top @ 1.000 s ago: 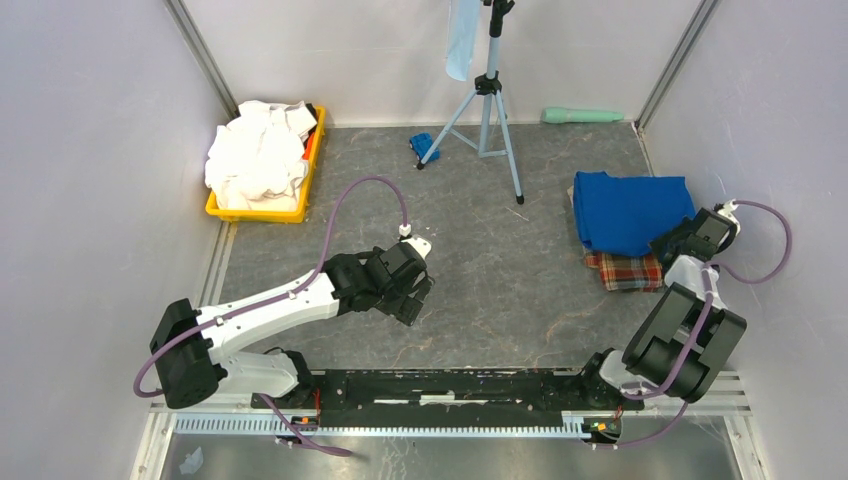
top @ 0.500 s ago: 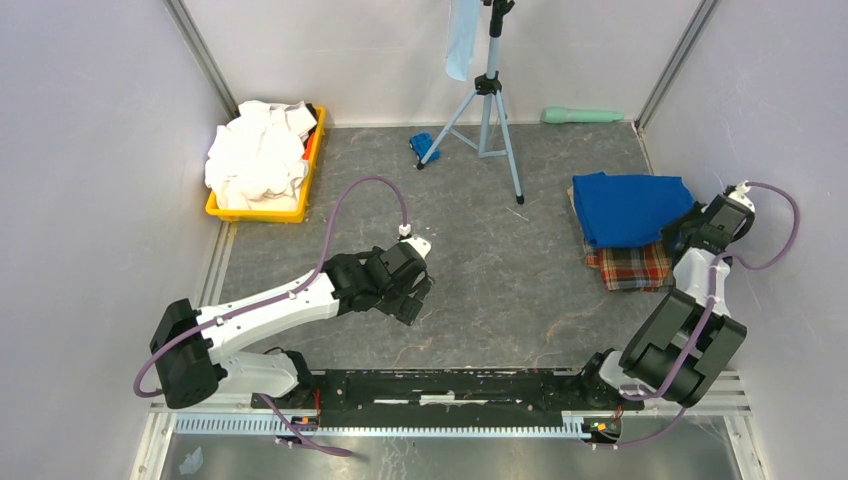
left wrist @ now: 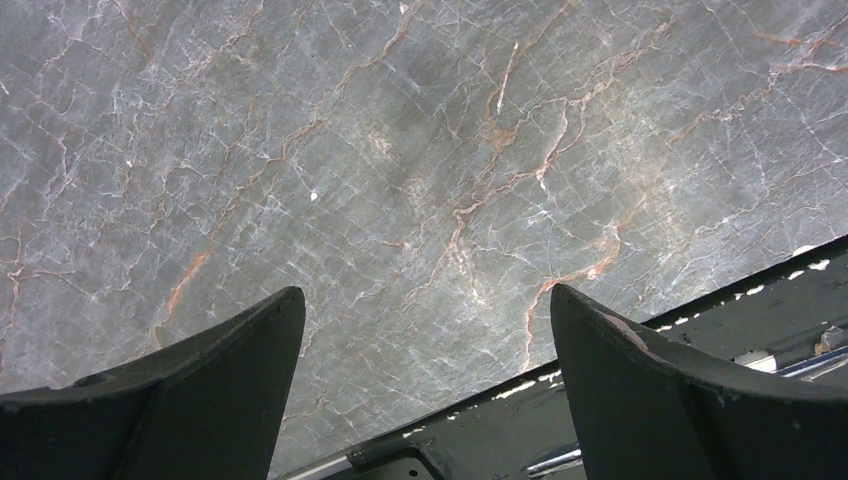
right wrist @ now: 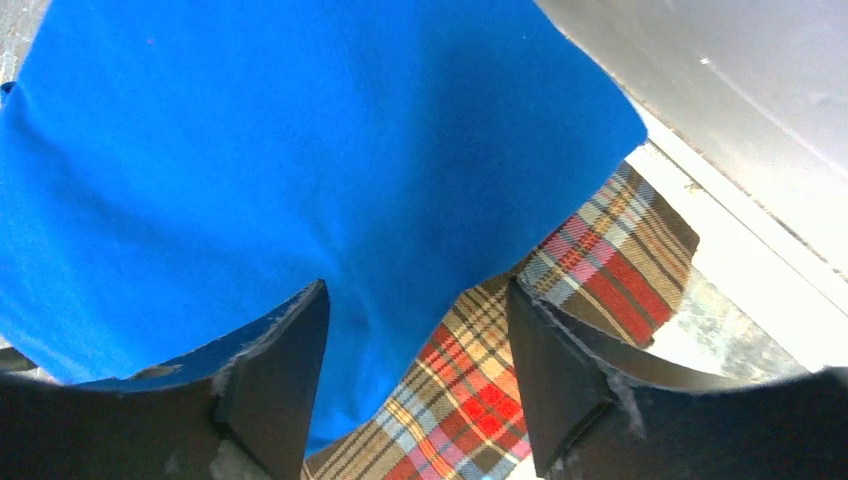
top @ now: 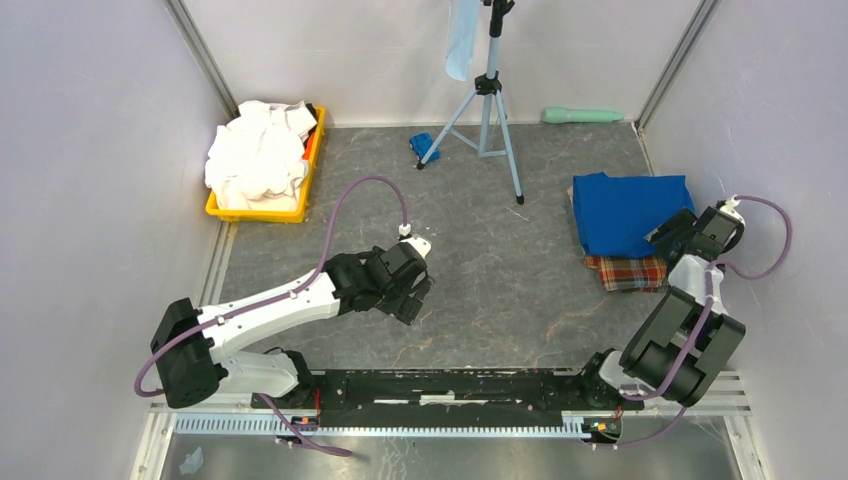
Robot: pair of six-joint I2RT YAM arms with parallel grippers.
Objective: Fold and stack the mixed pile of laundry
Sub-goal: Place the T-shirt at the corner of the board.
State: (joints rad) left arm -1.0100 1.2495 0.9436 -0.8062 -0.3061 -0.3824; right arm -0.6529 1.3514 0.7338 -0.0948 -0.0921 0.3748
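Right fingers [right wrist: 268, 385] gape empty over the folded blue shirt [right wrist: 300, 150] atop plaid cloth [right wrist: 600, 265].

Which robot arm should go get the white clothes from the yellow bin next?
Left, probably. The left end effector hangs open on the same side as the white clothes. The right end effector is far away, over the blue shirt.
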